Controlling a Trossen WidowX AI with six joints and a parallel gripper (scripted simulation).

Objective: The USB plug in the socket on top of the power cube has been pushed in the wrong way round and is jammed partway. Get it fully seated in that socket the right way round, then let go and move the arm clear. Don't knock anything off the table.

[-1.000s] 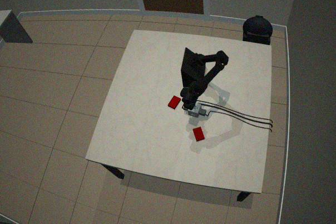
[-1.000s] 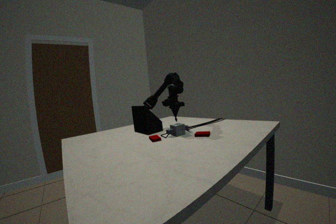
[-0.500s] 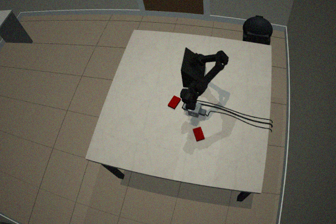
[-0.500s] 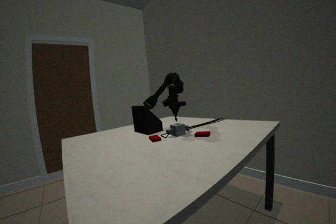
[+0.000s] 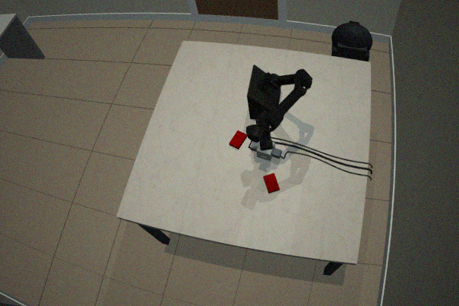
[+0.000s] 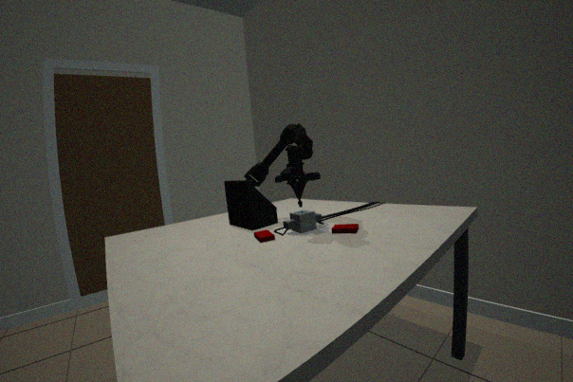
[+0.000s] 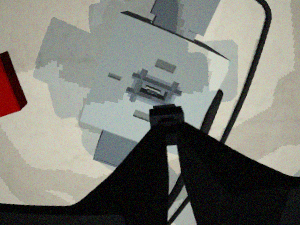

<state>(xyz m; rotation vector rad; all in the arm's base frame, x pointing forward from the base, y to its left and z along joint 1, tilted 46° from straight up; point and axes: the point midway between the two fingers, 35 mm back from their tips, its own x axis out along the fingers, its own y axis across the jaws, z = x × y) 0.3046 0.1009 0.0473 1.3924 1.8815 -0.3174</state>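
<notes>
Item 1: pincer [image 7: 166,113], clamped on USB plug [image 7: 166,111]; I see the plug only in wrist view, dark stub at the fingertips, held above the power cube [image 7: 142,71] w/ its top socket [image 7: 153,87] bare. Exterior view shows the tip hanging apart above the cube.
Item 2: red blocks [image 5: 238,139] [image 5: 271,183], either side of cube on tabletop [image 5: 197,189].
Item 3: black cables [image 5: 327,159], plain in top view.
No writing legible.

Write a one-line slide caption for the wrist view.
Gripper shut on the USB plug, held above the grey power cube and its top socket.
</notes>
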